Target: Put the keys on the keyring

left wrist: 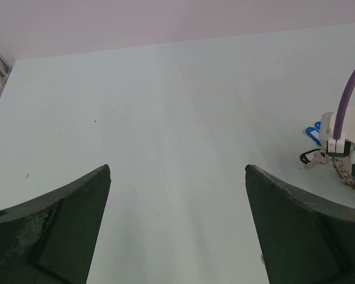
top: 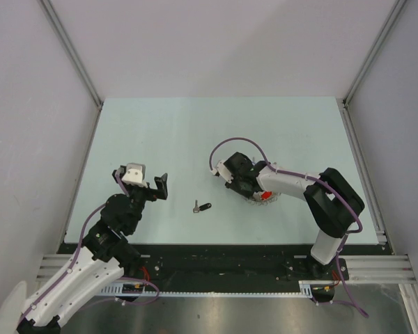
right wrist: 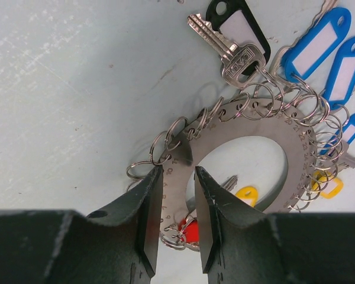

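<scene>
Right tool (right wrist: 177, 173) clamps the keyring (right wrist: 296, 148), tagged keys (right wrist: 226, 52) crowding its fingers (right wrist: 147, 213).

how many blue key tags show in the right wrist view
3. The upper blue tag lies at the top right, the middle blue tag beside it nearer the edge, the lower blue tag beneath them, cut by the frame. Others may be hidden off-frame.

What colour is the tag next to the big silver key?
The tag is black; right wrist view.
</scene>
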Controlling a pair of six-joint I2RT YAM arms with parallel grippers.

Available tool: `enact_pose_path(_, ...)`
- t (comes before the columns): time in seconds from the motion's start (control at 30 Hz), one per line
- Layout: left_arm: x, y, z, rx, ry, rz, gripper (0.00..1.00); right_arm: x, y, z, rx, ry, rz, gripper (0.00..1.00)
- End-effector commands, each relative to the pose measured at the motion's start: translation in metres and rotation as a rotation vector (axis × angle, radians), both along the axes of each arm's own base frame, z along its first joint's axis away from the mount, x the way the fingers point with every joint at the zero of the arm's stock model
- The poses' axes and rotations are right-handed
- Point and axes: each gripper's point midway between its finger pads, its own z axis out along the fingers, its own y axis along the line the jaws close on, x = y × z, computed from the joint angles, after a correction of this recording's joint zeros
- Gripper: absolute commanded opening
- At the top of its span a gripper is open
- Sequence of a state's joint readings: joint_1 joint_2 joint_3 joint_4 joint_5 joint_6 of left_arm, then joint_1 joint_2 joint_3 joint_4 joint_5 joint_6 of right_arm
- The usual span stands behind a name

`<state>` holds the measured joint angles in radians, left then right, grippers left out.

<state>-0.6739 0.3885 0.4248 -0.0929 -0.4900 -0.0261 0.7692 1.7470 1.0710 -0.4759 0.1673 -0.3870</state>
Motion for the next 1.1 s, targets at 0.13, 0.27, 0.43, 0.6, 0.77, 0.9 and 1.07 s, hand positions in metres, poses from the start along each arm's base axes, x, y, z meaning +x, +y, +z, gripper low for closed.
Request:
enact_pose_path(0.13,0.0,-0.001,0.016,-0.013,-0.033,-0.008,1.0,0.015,0.013,0.037,0.061,-0.095,-0.014,0.34)
enact_pose_path(0.27,0.0,-0.001,0.016,-0.012,-0.032,-0.01,1.0,0.004,0.01,0.043,0.057,-0.079,-0.021,0.33)
enact_pose_path(0.43,-0.001,0.0,0.017,-0.016,-0.035,-0.01,1.0,-0.006,0.004,0.043,0.029,-0.051,-0.028,0.33)
enact_pose_path(0.6,-0.001,-0.001,0.018,-0.017,-0.038,-0.014,1.0,-0.011,0.0,0.041,0.024,-0.031,-0.054,0.33)
enact_pose_path(0.77,-0.002,-0.001,0.019,-0.021,-0.041,-0.016,1.0,-0.007,-0.002,0.04,0.041,-0.032,-0.101,0.33)
enact_pose_path(0.9,-0.002,-0.001,0.019,-0.02,-0.041,-0.017,1.0,-0.005,0.001,0.04,0.123,0.003,-0.179,0.32)
enact_pose_path(1.07,-0.001,-0.002,0.017,-0.016,-0.037,-0.024,1.0,-0.004,0.005,0.041,0.149,0.005,-0.199,0.33)
